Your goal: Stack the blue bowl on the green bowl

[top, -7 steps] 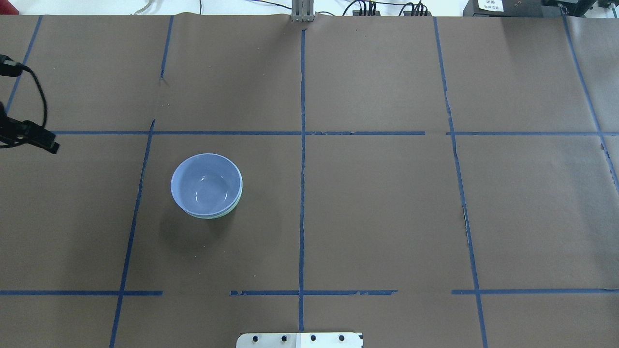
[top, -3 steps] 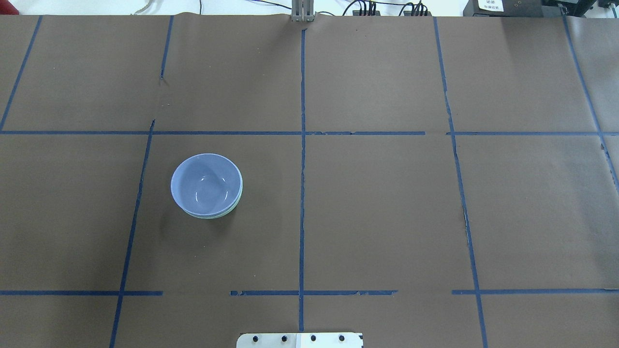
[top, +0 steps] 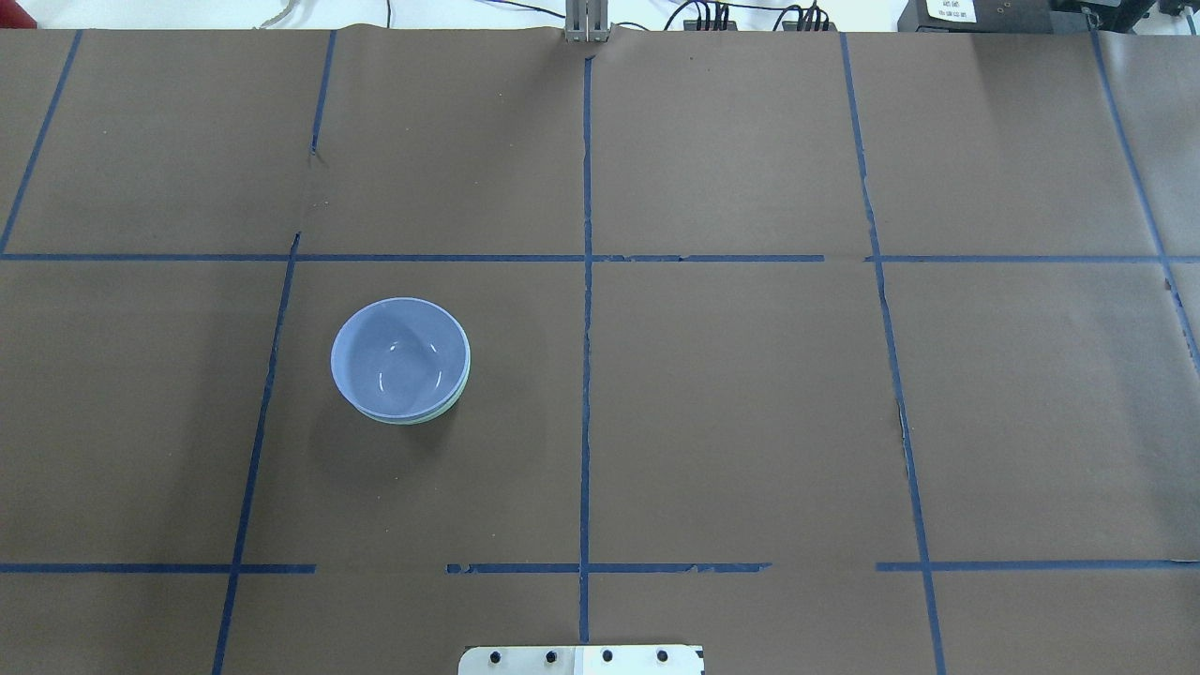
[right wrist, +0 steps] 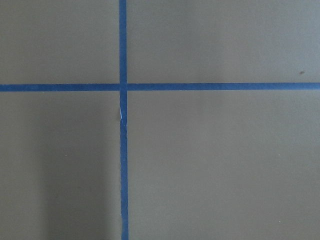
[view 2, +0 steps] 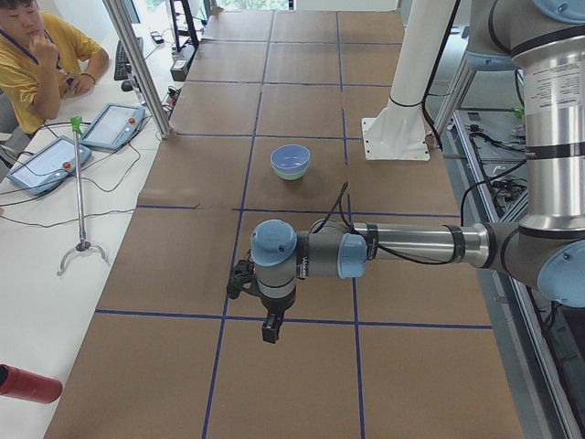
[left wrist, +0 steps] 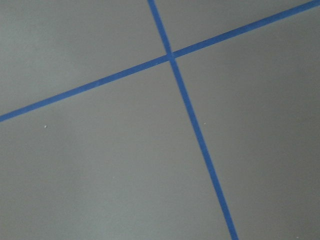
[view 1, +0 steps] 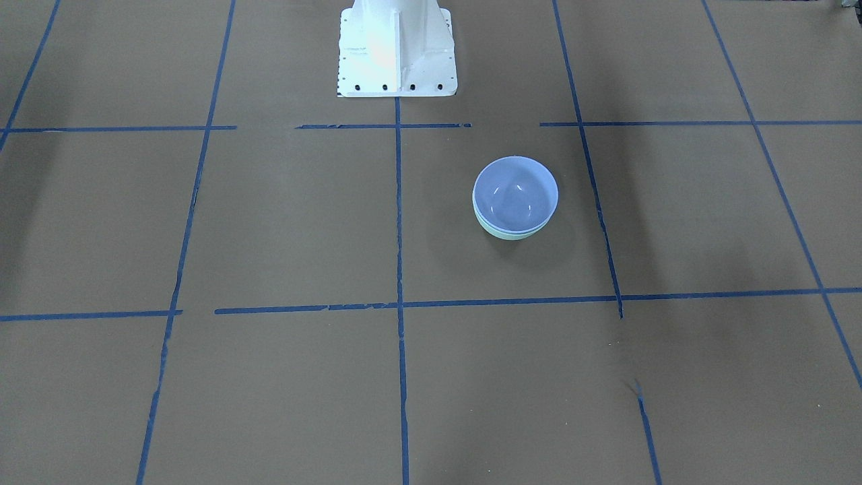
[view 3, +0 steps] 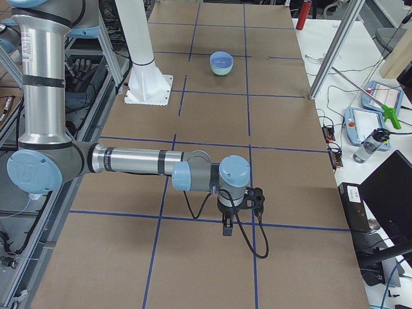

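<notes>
Broad brown paper over the table (top: 750, 394), ruled into large squares by blue tape lines (top: 586, 375) and stretching wide on all sides of the bowls. At the near edge in the overhead view, a white base plate (top: 581, 659); at the far edge, a row of cables (top: 712, 17). Well apart from every table edge, in the square just left of the centre tape line on the robot's left half: the green bowl (top: 417, 422), upright on the paper and holding the blue bowl (top: 398, 354), seated down into it and upright too. Of the green one, only a thin mint crescent of rim and wall peeking out beneath the blue rim on the side nearer the robot. For the blue one, a round, deep, glossy periwinkle shape with a thin pale rim and small bright glints on the inner wall. Far from the stack, toward the table's left end, the left gripper (view 2: 271, 331), pointing down above a tape line; toward the right end, the right gripper (view 3: 226, 226), likewise pointing down beside a tape crossing. Seen only from the side cameras, so cannot tell whether either pair of fingers stands wide or narrow.
</notes>
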Robot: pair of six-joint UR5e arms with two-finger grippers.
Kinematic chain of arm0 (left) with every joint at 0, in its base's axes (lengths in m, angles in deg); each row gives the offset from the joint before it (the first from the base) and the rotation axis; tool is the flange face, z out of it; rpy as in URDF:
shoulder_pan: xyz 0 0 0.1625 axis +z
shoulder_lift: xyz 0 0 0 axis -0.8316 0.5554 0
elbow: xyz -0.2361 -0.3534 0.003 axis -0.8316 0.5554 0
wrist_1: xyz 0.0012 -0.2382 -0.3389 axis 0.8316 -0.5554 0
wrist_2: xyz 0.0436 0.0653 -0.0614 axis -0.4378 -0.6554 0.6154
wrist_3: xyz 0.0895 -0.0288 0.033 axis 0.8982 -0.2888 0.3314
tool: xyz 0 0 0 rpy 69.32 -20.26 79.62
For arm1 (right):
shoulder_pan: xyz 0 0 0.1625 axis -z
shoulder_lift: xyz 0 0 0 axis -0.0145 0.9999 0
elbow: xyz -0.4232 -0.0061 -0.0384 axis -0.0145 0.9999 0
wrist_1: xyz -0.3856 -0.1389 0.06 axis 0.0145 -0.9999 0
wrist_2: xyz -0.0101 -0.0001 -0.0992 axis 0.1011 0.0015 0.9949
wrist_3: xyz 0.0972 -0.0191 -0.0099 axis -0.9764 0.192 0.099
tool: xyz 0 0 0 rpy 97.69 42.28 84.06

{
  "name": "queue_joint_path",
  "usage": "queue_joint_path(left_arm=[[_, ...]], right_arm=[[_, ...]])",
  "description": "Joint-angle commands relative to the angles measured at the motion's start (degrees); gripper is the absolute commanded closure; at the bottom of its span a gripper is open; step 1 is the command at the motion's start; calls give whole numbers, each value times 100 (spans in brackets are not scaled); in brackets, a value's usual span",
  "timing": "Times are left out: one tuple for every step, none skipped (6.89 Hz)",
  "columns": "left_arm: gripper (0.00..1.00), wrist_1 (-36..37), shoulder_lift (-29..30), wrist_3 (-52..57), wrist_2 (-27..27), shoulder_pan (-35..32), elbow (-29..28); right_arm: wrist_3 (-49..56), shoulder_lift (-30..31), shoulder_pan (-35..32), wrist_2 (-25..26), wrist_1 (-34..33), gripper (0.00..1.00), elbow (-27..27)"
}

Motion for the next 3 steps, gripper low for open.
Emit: queue_joint_path(left_arm=[[0, -69, 4, -121, 226, -31, -139], [0, -87, 4, -103, 200, -31, -122], [0, -105, 31, -94, 217, -22, -130]], right_arm=[[0, 0, 0, -9, 1, 0, 0], [0, 0, 0, 0, 1, 0, 0], [0, 0, 0, -9, 1, 0, 0]])
